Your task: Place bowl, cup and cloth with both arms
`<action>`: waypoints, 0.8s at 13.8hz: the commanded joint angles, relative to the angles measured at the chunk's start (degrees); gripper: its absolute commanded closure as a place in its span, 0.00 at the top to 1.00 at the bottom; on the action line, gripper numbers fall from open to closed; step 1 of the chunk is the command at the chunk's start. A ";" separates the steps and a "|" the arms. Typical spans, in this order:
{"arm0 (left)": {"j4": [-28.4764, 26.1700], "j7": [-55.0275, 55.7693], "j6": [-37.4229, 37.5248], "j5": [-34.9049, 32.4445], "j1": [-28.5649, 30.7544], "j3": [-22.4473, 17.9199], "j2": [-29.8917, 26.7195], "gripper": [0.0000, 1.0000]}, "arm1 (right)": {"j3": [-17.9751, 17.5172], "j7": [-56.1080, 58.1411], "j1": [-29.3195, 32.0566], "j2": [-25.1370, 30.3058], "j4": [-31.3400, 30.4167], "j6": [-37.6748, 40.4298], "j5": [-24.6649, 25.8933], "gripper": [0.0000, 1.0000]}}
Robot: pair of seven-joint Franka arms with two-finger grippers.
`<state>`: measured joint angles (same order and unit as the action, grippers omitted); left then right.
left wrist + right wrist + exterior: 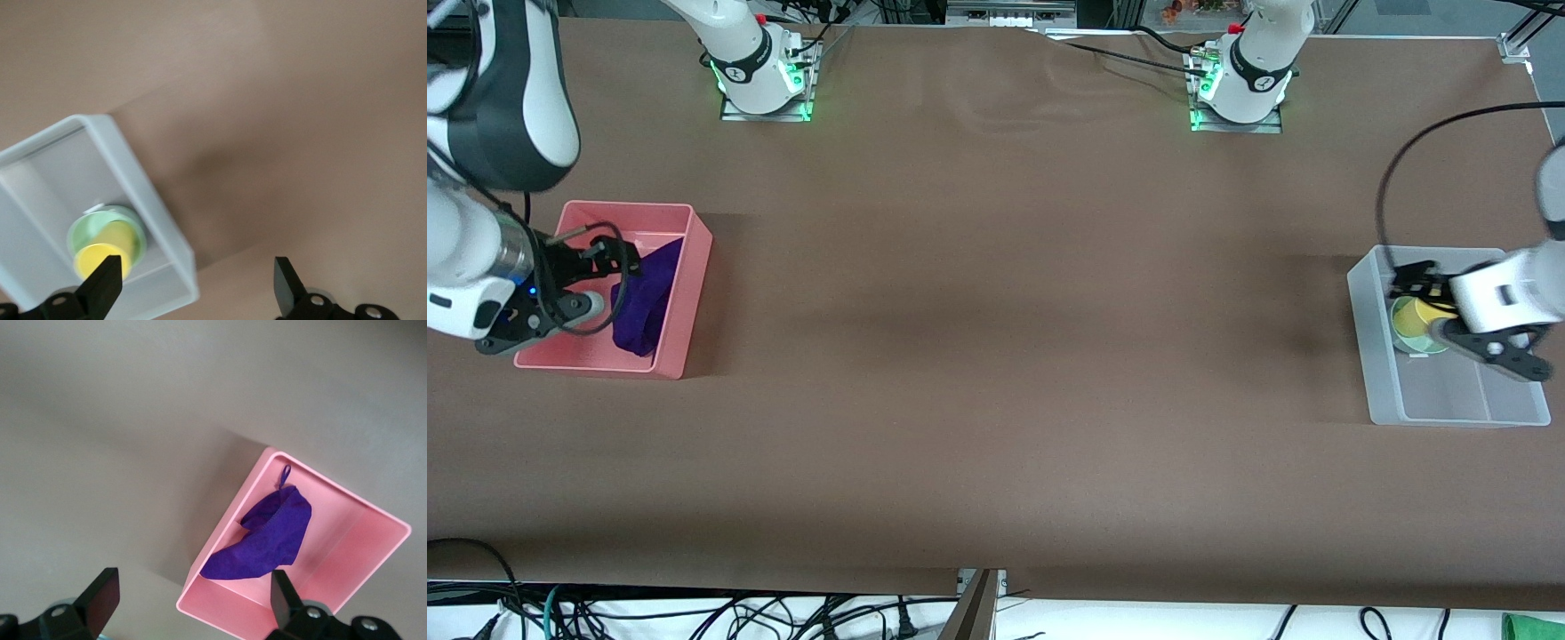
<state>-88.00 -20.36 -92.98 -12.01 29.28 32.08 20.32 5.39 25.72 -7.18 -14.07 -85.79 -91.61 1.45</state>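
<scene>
The purple cloth (pixel 645 298) lies in a pink bin (pixel 687 293) at the right arm's end of the table. It also shows in the right wrist view (pixel 267 540), where its thread lies against the pink bin's (pixel 223 530) wall. My right gripper (pixel 605 280) is open and empty over that bin; the right wrist view (pixel 192 583) shows its fingers wide apart. The yellow cup (pixel 1416 313) stands inside the mint-green bowl (pixel 1405 338) in a translucent bin (pixel 1369 356) at the left arm's end. My left gripper (pixel 1423 300) is open and empty above them. The left wrist view shows this gripper (pixel 197 273), the cup (pixel 100 253), the bowl (pixel 83 230) and the bin (pixel 143 193).
Brown table surface (pixel 996 356) stretches between the two bins. The arm bases (pixel 765 80) (pixel 1240 84) stand along the table edge farthest from the front camera. Cables hang below the table's near edge.
</scene>
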 commanded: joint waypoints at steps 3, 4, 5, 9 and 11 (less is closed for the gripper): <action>-0.07 11.71 0.61 2.94 -13.12 -8.44 -5.53 1.00 | -0.03 0.82 0.67 2.64 6.86 2.92 1.01 1.00; -0.06 14.01 0.52 8.09 -18.93 -15.83 -8.26 1.00 | -0.46 0.82 0.59 3.43 6.52 3.28 1.80 1.00; -0.58 15.34 0.09 14.67 -21.86 -21.30 -10.89 1.00 | -0.64 0.12 0.58 3.61 6.34 3.45 2.07 1.00; -15.58 16.67 -7.82 15.55 -24.26 -26.01 -24.95 1.00 | -2.48 -11.98 0.32 4.49 5.46 5.73 1.98 1.00; -18.34 16.84 -7.65 12.89 -26.63 -26.10 -26.83 1.00 | -3.02 -12.54 0.32 4.05 5.72 6.44 1.37 1.00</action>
<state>-99.39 -4.80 -97.64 3.13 5.69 6.65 -2.37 3.16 15.42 -7.03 -10.66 -79.67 -86.23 2.66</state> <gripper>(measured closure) 0.000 0.000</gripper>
